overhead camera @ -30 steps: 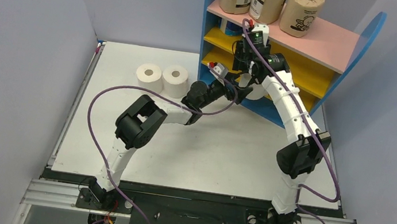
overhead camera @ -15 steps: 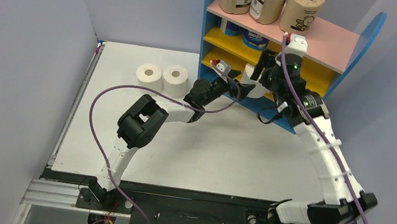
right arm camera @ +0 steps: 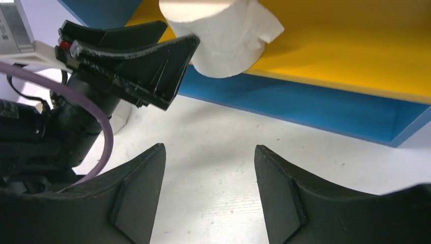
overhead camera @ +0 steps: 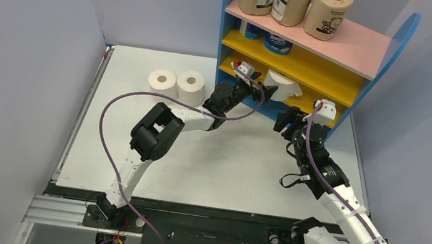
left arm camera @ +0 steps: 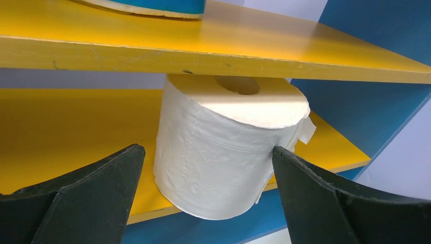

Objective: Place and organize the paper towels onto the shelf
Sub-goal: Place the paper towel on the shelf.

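The shelf point(overhead camera: 361, 50) stands at the back right, with three brown-wrapped paper towels point(overhead camera: 292, 1) on its pink top board. Two blue-and-white rolls point(overhead camera: 277, 43) sit on the upper yellow board. A plain white roll point(overhead camera: 283, 83) stands upright on the front edge of the lower yellow board point(left arm camera: 61, 132), overhanging it. My left gripper point(left arm camera: 206, 150) is open around this roll point(left arm camera: 228, 147); the right finger touches it and the left finger stands apart. My right gripper point(right arm camera: 209, 148) is open and empty over the table in front of the shelf. Two more white rolls point(overhead camera: 175, 85) stand on the table.
The shelf's blue bottom panel point(right arm camera: 305, 104) lies just ahead of the right gripper. The left arm's wrist and purple cable point(right arm camera: 96, 127) sit close to the left of the right gripper. Grey walls enclose the white table point(overhead camera: 226, 167).
The right arm has pulled back from the shelf to the table in front of it. The left gripper has stayed open around the white roll on the lower yellow board.
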Controlling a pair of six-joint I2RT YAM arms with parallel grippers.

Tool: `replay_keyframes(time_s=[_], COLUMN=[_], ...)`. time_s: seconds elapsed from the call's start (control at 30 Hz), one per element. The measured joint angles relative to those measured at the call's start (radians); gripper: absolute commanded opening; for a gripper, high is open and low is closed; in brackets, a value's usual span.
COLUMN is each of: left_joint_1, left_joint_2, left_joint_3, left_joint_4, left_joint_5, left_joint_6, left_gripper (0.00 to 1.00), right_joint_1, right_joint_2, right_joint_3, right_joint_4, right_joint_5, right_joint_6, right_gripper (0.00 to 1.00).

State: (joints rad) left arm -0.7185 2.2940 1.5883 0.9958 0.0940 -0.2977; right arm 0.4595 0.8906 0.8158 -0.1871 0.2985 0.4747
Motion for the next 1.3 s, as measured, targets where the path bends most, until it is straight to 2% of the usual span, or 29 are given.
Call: replay_keyframes(time_s=[0.3,0.8,0.93,1.1,1.3], left_joint_1=[0.004,0.032,0.034,0.034,0.035], left_joint_2=[0.022,0.060,0.017,-0.136,-0.475], left_joint_3=[0.046,0.101,0.003,-0.214,-0.441], left_joint_4=[-0.037,-0.084,-0.071,-0.064,-0.139], left_joint_5=[-0.043,-0.067,-0.071,-0.095,-0.171], left_joint_6=[0.003,-0.003,-0.009,-0.042,-0.144], left_gripper=[0.96,0.96,0.96,0.96,0.96], right_joint_1=[0.000,0.000,0.000,0.000,-0.001], right_joint_2=[-0.189,-0.239,-0.240,-0.208,-0.044], right_joint_3=[-0.259,-0.397,-0.430,-0.495,-0.516], right_joint_4=[0.233,0.342,0.410,0.544,0.713], right_joint_5=[-0.009,-0.002,0.024,0.091,0.137], right_joint_6=[0.069,0.069,0.068,0.061,0.036], right_gripper=[0.60,0.60,0.61,0.63,0.66])
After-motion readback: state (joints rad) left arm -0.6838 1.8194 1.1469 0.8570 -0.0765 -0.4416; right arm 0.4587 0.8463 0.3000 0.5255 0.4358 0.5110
